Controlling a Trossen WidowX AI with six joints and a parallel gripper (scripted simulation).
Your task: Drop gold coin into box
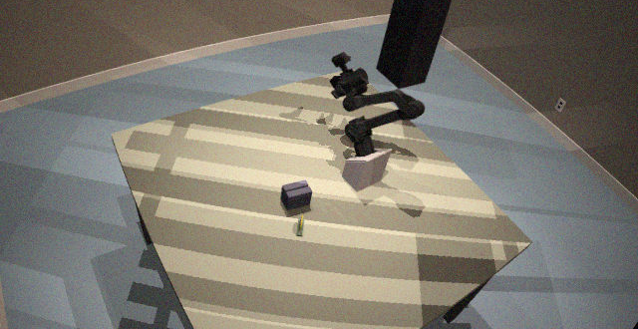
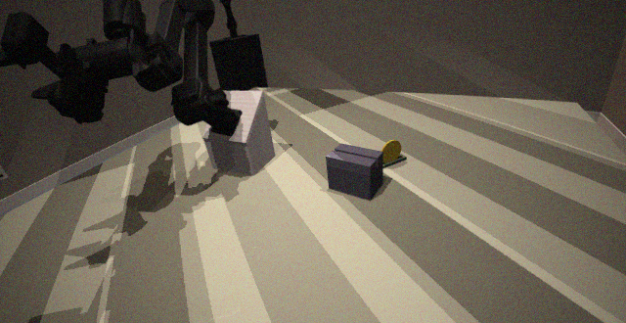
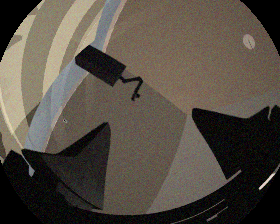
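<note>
Nearest the wrist lens: two dark fingers, spread wide apart with nothing between, only bare wall and a distant dark block showing through the gap. No coin, no box anywhere in that view.

Left to right in the exterior view: gripper (image 2: pixel 22 36) high at about ten o'clock, aimed away from the work; arm (image 2: pixel 193 44) folded back over a pale base (image 2: pixel 245 137); then grey box (image 2: pixel 354 168) near centre on the striped table (image 2: pixel 440 264); then coin (image 2: pixel 391 151) just beyond the box at roughly two o'clock from it, upright on edge in a dark-green holder (image 2: pixel 398 161).

Key relation, as a judgement: coin well apart from the jaws, on the far side of the base from where the gripper (image 1: pixel 343 62) points. From the top, gripper at about twelve o'clock from the base (image 1: pixel 366 169), box (image 1: pixel 296 194) and coin (image 1: pixel 300 223) at about seven to eight o'clock. So a near half-turn and a long reach down needed before any grasp. Coin edge-on from the top, long axis running roughly twelve to six, holder (image 1: pixel 299 231) at its foot; slot in the lid roughly crosswise to that line, so a likely twist before the drop.

Top view alone gives the coin's heading; exterior alone shows its round face and the slot as a dark line; wrist view shows the open jaws but neither coin nor box.
</note>
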